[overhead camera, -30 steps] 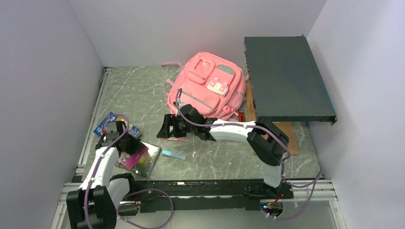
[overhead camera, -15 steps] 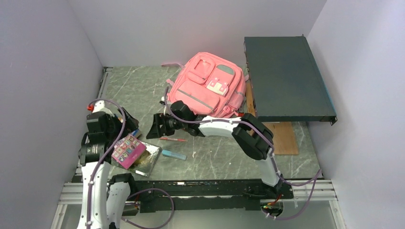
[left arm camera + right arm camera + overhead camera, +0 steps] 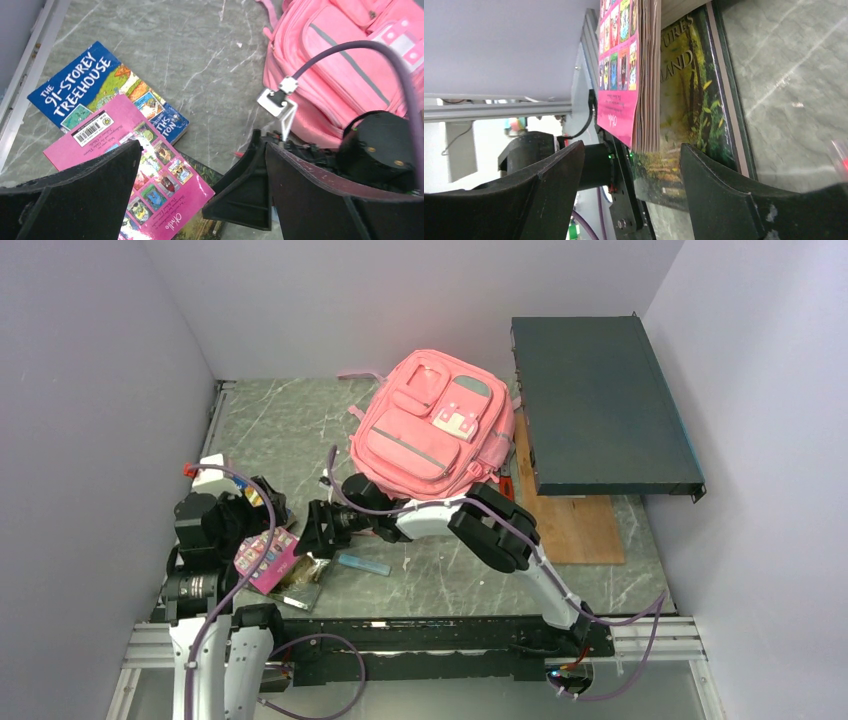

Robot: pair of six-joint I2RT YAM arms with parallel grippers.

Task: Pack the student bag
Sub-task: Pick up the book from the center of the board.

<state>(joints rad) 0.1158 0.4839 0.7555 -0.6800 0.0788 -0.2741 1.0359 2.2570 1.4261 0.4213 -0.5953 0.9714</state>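
The student bag (image 3: 435, 430), a pink backpack with grey trim, lies at the back middle of the table and shows at the top right of the left wrist view (image 3: 350, 60). A pink book (image 3: 265, 558) (image 3: 155, 170) rests slanted across a green book (image 3: 305, 578) (image 3: 689, 100) and a blue book (image 3: 100, 85). My left gripper (image 3: 262, 515) (image 3: 202, 150) hovers open above them, holding nothing. My right gripper (image 3: 318, 528) (image 3: 633, 150) is low on the table, open. The pink book's corner (image 3: 619, 60) lies just ahead of its jaws.
A light blue bar (image 3: 363, 564) lies on the table right of the books. A dark flat case (image 3: 600, 410) stands raised at the right over a wooden board (image 3: 575, 530). White walls close in both sides. The table's metal rail (image 3: 190, 530) runs along the left.
My left gripper opened, let go of the pink book and lifted away. The right arm swept left from the bag's front edge towards the stack of books.
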